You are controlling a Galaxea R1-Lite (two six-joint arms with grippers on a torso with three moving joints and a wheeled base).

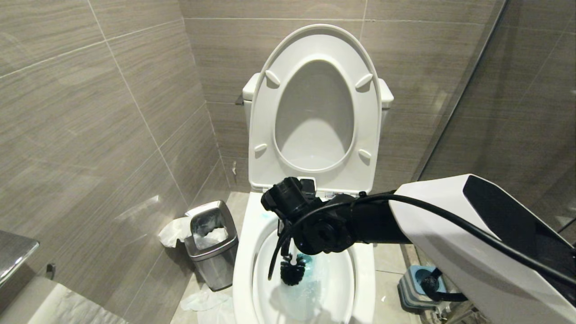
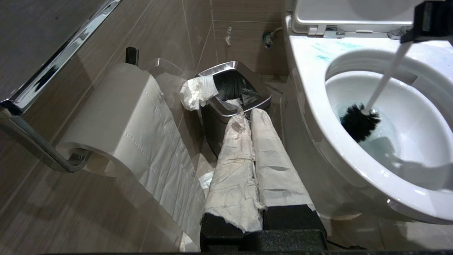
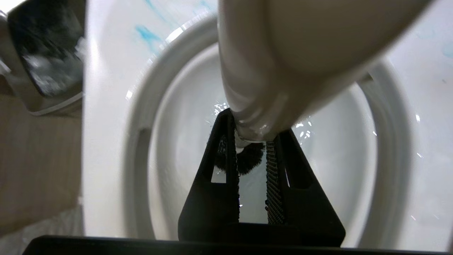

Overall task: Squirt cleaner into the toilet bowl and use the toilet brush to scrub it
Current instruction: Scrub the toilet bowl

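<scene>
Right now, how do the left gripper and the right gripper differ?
The right gripper is shut on the toilet brush, poised over the toilet bowl; the left gripper holds nothing and is shut beside the bowl, pointing toward the waste bin. The left gripper's fingers are wrapped in white paper; the right gripper's are bare black. Both have two fingers.

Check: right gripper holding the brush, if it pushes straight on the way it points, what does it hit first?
Likely the blue-tinted water low in the toilet bowl: the right gripper points down along the toilet brush, whose head would touch first. Depth unclear.
</scene>
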